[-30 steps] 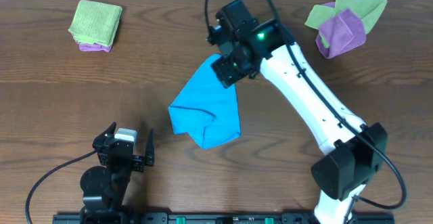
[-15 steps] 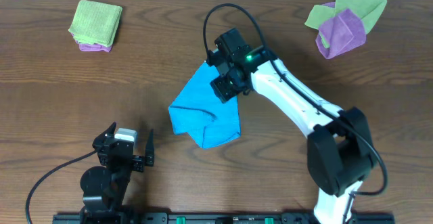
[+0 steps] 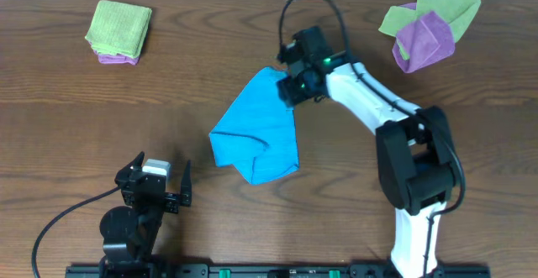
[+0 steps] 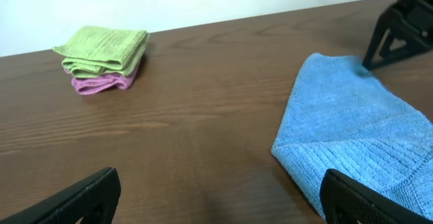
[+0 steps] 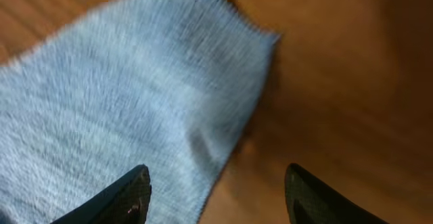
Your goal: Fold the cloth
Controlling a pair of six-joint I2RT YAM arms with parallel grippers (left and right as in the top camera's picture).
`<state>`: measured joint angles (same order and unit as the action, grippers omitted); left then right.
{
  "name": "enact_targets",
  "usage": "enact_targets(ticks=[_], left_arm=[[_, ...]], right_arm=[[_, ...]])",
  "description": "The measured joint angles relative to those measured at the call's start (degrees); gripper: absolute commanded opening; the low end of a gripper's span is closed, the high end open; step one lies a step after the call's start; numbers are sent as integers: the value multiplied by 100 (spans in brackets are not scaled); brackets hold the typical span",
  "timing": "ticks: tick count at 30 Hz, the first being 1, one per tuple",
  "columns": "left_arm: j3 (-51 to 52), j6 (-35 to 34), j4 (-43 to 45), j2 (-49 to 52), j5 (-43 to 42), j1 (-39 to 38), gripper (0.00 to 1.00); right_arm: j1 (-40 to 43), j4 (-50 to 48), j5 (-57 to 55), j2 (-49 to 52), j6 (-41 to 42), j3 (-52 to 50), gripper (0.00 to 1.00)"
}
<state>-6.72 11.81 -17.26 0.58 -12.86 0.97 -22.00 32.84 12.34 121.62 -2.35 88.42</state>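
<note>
The sky-blue cloth lies partly folded at the table's middle; it also shows in the left wrist view and in the right wrist view. My right gripper is open and empty at the cloth's far right corner, its fingers straddling the cloth's edge. My left gripper is open and empty near the front edge, left of the cloth, fingers over bare wood. No white tag shows.
A folded lime-green cloth on a purple one sits at the far left, also in the left wrist view. A loose green and purple cloth pile lies at the far right.
My right gripper has moved down to the cloth's far right corner. That corner has not moved. The left arm has not moved.
</note>
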Motion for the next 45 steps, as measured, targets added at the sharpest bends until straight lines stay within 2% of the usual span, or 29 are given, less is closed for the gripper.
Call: enact_targets(ticks=[12,14,15,17,21,27,31,35,40,45], left_arm=[[0,-2,2,0,0,0,95],[0,-2,2,0,0,0,95],[0,-2,2,0,0,0,96],[0,-2,2,0,-2,0,95],[0,-2,2,0,0,0,95],[0,-2,2,0,0,0,95],[0,-2,0,0,0,0,95],[0,-2,-2,0,0,0,95],[0,0,0,0,-2,0,95],[0,-2,0,0,-2,0,95]], right_arm=[[227,-223,1270,251,0,0,62],[227,-221,1338,345,0,0,58],[227,-223,1360,385,-2,0,54],[227,-236,1388,444,-15,0,40],[227,-275,1429,474,-33,-2,2],[227,-332,1451,474,22,4,1],[271,114,1283,503,24,369,1],[505,933,739,551,42,1530,1],[1161,1954,-273,540,2,3615,1],[1379,2409,-396,527,-66,4782,1]])
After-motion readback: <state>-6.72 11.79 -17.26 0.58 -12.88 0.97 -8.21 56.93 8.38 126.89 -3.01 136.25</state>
